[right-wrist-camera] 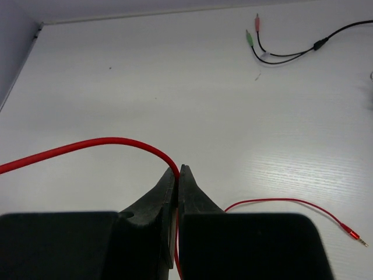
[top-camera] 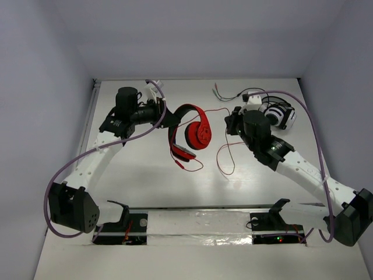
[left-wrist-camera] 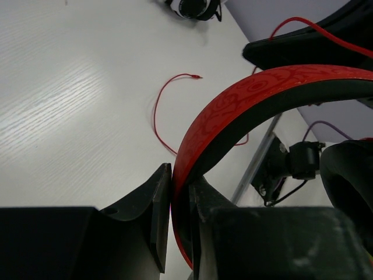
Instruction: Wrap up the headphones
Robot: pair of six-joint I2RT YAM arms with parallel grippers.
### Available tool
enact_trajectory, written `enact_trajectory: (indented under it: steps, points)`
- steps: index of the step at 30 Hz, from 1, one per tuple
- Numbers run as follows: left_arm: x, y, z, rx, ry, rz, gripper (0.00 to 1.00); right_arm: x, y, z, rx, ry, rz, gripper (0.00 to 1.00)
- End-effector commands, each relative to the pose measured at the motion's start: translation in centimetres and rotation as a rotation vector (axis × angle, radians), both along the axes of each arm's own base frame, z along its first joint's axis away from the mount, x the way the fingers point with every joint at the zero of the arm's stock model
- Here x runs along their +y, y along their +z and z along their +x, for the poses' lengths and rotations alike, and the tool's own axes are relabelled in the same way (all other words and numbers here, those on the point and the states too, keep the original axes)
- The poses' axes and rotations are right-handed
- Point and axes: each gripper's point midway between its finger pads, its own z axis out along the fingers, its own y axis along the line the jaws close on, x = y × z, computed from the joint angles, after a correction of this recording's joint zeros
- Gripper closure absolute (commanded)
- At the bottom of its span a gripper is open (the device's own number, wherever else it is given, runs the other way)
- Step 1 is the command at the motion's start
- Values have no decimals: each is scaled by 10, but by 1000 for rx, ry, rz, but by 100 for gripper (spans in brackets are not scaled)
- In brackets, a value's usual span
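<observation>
The red headphones (top-camera: pixel 195 133) are held up off the table in the middle of the top view, ear cups hanging down. My left gripper (top-camera: pixel 165 116) is shut on their red-and-black headband (left-wrist-camera: pixel 245 111). Their thin red cable (top-camera: pixel 224 153) runs from the cups to my right gripper (top-camera: pixel 232 123), which is shut on the cable (right-wrist-camera: pixel 105 142). The cable's loose end with the plug (right-wrist-camera: pixel 354 234) lies on the table. A loop of cable also lies on the table in the left wrist view (left-wrist-camera: pixel 160 114).
White-and-black headphones (top-camera: pixel 278 115) with a black cable (top-camera: pixel 233 93) lie at the back right, behind my right arm. Its green and red plugs (right-wrist-camera: pixel 252 32) show in the right wrist view. A metal rail (top-camera: pixel 204 214) runs along the near edge.
</observation>
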Motion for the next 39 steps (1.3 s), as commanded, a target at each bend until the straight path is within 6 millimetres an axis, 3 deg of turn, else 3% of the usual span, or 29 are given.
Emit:
enact_trajectory:
  steps: [1, 6, 10, 14, 16, 21, 24, 28, 29, 34, 39]
  points:
    - [-11, 59, -15, -104, -107, -137, 100, 7, 8, 11, -42, -8, 50, 100]
    - [-6, 87, -13, -134, -80, -196, 100, 12, 0, 10, -51, 8, 97, 100]
    - [2, 105, 1, -161, 10, -201, 100, 21, -9, 3, -51, 67, 138, 100]
    - [12, 117, 20, -173, 132, -219, 100, 40, -5, -7, -66, 177, 201, 100]
    - [16, 126, 27, -187, 187, -235, 100, 53, -13, -13, -46, 254, 214, 100]
    - [21, 148, 35, -194, 264, -306, 100, 96, -21, -30, -35, 496, 290, 99]
    - [24, 160, 35, -202, 286, -330, 100, 111, -27, -37, -10, 578, 315, 92]
    - [23, 167, 30, -206, 273, -350, 100, 124, -40, -35, 9, 628, 332, 57]
    - [23, 168, 29, -206, 273, -350, 100, 126, -39, -34, 0, 635, 338, 53]
    - [31, 180, 33, -234, 327, -331, 100, 135, -63, -38, 55, 682, 350, 49]
    - [52, 192, 49, -275, 455, -266, 100, 125, -76, -49, 82, 660, 366, 45]
